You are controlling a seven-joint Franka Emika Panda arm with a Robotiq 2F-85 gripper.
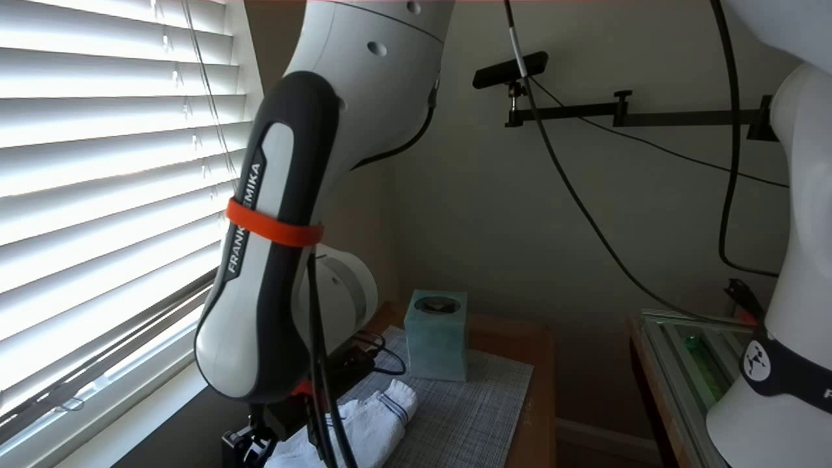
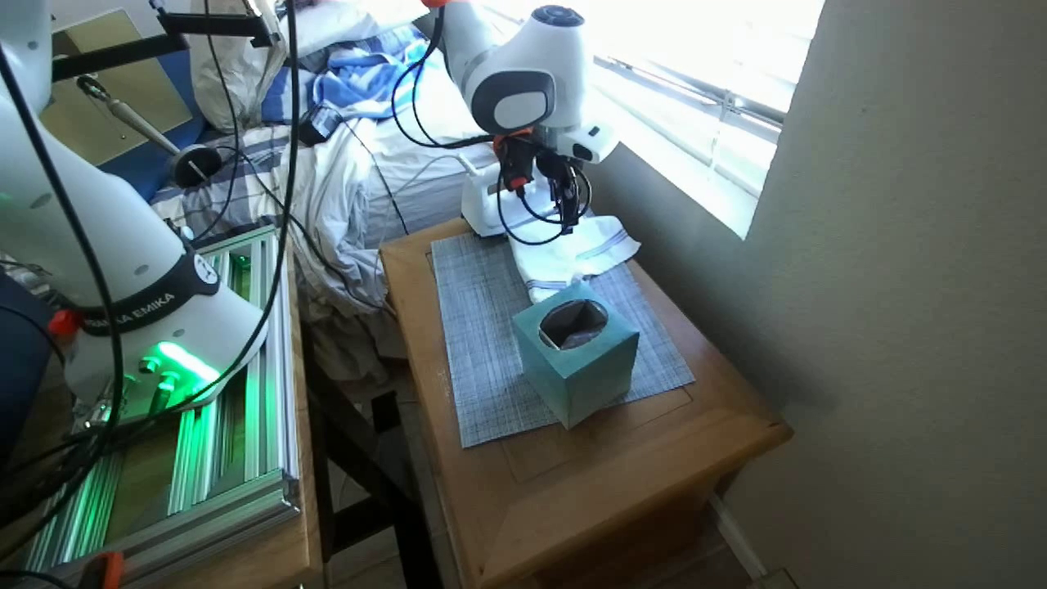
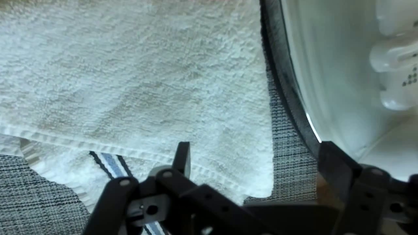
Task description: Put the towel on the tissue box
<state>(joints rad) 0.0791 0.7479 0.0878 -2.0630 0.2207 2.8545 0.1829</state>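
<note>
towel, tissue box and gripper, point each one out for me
Towel [image 3: 140, 81], wrist view: broad white face of its upper layer.
Tissue box [image 1: 436, 341], in an exterior view: side face, below the top opening.
Gripper [image 3: 255, 156], wrist view: the gap midway between its spread fingertips.

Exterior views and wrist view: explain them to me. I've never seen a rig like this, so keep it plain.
The machine is a jointed robot arm, ending in a gripper. Two pictures look at it from different places outside; the wrist view is shot from the arm itself, past the fingers. On the wooden table are a gray mat, a white towel with blue stripes lying partly over it, and a blue-green tissue box. Nothing is held: the fingers are spread apart, with a corner of the towel showing between them.
</note>
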